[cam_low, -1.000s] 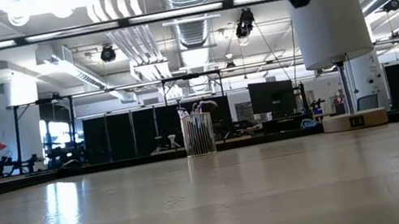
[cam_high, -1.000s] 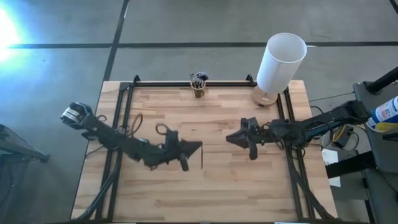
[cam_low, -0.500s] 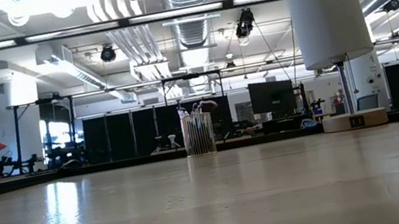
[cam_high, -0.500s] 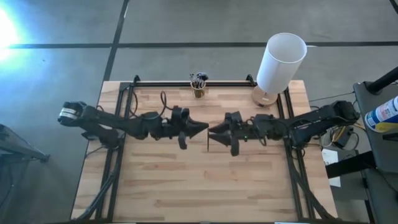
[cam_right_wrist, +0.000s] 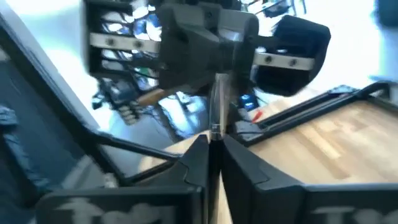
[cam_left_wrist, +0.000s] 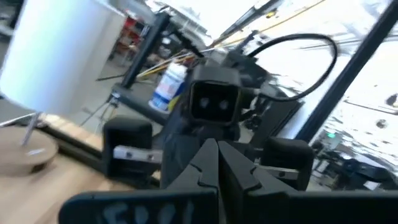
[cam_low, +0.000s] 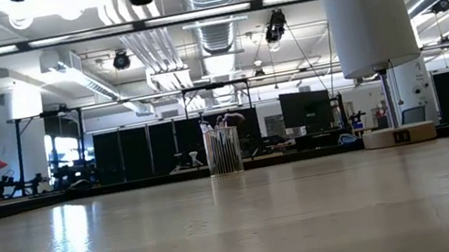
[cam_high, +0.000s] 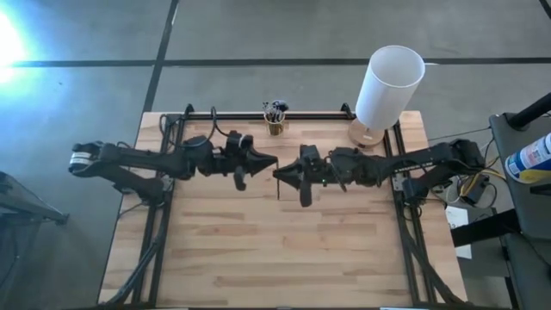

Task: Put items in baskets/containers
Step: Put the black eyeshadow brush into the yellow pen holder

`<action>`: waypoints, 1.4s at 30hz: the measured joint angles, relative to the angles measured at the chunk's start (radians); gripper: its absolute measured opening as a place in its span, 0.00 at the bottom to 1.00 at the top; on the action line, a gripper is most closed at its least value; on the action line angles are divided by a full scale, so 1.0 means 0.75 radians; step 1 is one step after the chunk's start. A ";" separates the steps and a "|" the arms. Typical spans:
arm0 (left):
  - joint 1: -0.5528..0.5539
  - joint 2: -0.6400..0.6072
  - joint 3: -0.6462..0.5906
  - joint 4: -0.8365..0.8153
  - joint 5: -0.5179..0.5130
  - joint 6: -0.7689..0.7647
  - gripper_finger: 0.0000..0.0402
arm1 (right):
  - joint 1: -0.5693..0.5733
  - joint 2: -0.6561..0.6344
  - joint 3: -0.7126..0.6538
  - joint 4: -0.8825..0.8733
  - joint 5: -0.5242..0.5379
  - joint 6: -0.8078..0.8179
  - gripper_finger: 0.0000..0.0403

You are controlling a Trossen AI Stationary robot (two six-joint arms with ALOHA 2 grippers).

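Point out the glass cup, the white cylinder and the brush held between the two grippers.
glass cup (cam_low: 223, 152), low view, middle of its clear wall.
white cylinder (cam_high: 389, 86), high view, its side wall.
brush (cam_high: 278, 187), high view, the thin dark handle hanging below the grippers.

The room is bright. Long white ceiling lamps (cam_low: 187, 17) shine from above and make a pale streak on the light wooden worktop (cam_low: 78, 240). A strong white glare burns at the edge of the grey floor (cam_high: 9, 39). Both wrist pictures are blurry and washed out behind.
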 joint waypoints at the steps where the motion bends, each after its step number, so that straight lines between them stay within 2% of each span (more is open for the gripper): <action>1: 0.008 -0.016 0.002 -0.029 -0.002 -0.004 0.00 | -0.001 -0.002 0.019 -0.043 0.010 -0.021 0.05; 5: 0.040 -0.075 0.001 -0.136 0.005 -0.036 0.02 | -0.016 0.009 0.086 -0.148 0.045 -0.053 0.04; 10: 0.076 -0.143 -0.002 -0.280 -0.003 -0.036 0.10 | -0.042 0.008 0.124 -0.158 0.054 -0.086 0.04; 16: 0.085 -0.236 -0.021 -0.401 0.048 0.102 0.18 | -0.080 0.008 0.111 -0.154 0.081 -0.105 0.04; 19: 0.085 -0.281 -0.072 -0.396 0.058 0.120 0.15 | -0.119 0.009 0.082 -0.157 0.081 -0.107 0.04; 25: 0.086 -0.375 -0.252 -0.307 0.042 0.101 0.01 | -0.293 0.070 0.008 -0.121 0.068 -0.177 0.03; 29: 0.086 -0.427 -0.374 -0.204 0.008 0.050 0.01 | -0.480 0.168 0.002 0.041 -0.066 -0.242 0.03; 35: 0.086 -0.481 -0.481 -0.179 -0.094 0.012 0.00 | -0.721 0.396 0.123 0.125 -0.180 -0.327 0.03; 42: 0.086 -0.493 -0.502 -0.182 -0.130 0.011 0.00 | -0.869 0.634 0.338 0.116 -0.254 -0.402 0.03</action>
